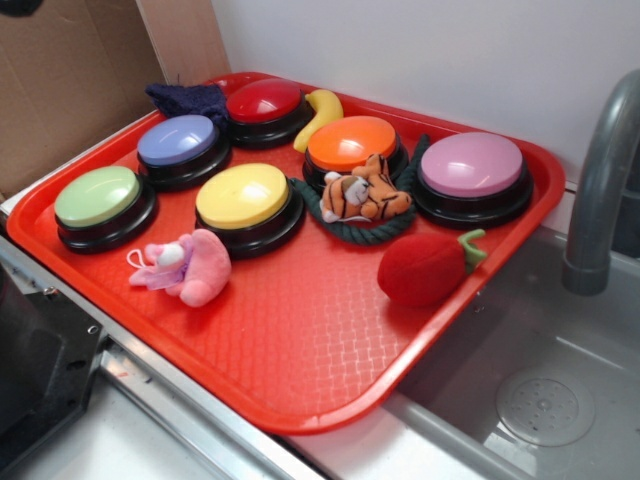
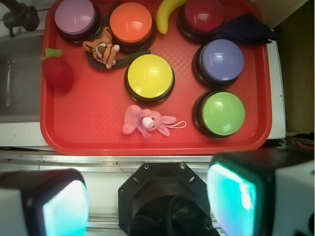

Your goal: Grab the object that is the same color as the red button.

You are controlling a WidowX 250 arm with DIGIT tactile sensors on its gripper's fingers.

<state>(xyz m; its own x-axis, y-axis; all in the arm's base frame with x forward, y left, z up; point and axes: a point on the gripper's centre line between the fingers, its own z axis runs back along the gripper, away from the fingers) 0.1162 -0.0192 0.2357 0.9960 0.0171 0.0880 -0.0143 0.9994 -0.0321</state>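
The object, a red plush fruit [image 1: 425, 268] with a green stem, lies on the red tray [image 1: 300, 360] near its right edge; the wrist view has it at the tray's left side [image 2: 57, 73]. The red button [image 1: 264, 101] stands at the tray's far end, top right in the wrist view [image 2: 204, 14]. My gripper [image 2: 147, 206] hangs high above the tray's near edge, well away from the fruit. Its jaws stand wide apart with nothing between them. The exterior view does not show the gripper.
Orange [image 1: 351, 142], pink-purple [image 1: 472, 164], yellow [image 1: 243, 195], blue [image 1: 177, 139] and green [image 1: 98, 196] buttons fill the tray. A tiger plush [image 1: 366, 193] on a green rope, a pink plush [image 1: 188, 265], a banana [image 1: 318, 116] and a dark cloth [image 1: 188, 96] lie among them. A grey faucet [image 1: 600, 180] and sink are to the right.
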